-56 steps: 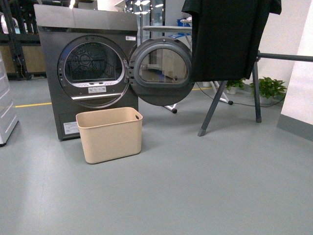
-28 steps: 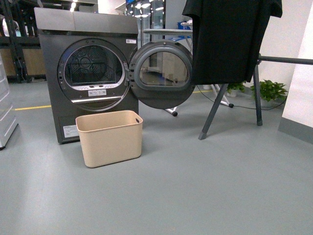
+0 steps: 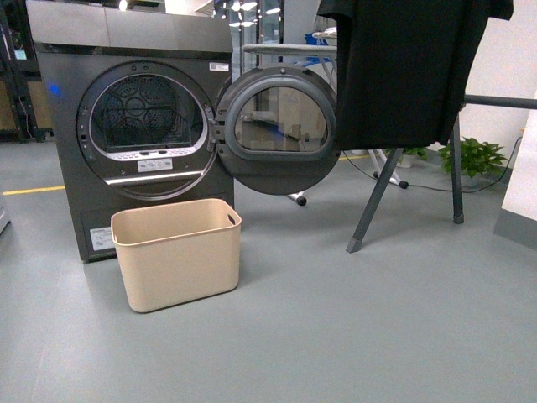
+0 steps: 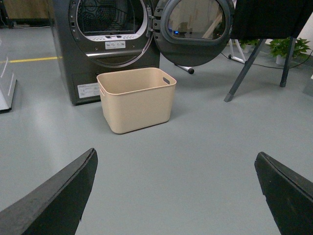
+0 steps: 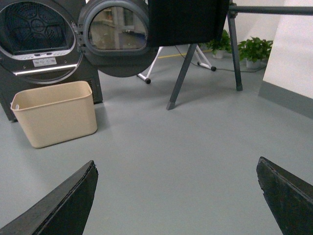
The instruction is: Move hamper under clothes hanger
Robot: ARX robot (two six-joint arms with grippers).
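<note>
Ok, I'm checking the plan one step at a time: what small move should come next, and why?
Probably move closer to the hamper, which stands in front of the dryer, not under the clothes hanger off to its right. Both the left pincer and right pincer are open and empty, with bare floor between them and the hamper, so nothing can be gripped yet.

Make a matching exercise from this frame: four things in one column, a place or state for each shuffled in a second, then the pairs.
1. beige plastic rectangular hamper
2. round glass dryer door
3. black cloth garment
4. green leafy potted plants

A. swung open
B. far back, at the right of the front view
C. draped over the dark grey metal clothes hanger
D. standing in front of the dark grey dryer

Pairs: 1-D, 2-A, 3-C, 4-B
</note>
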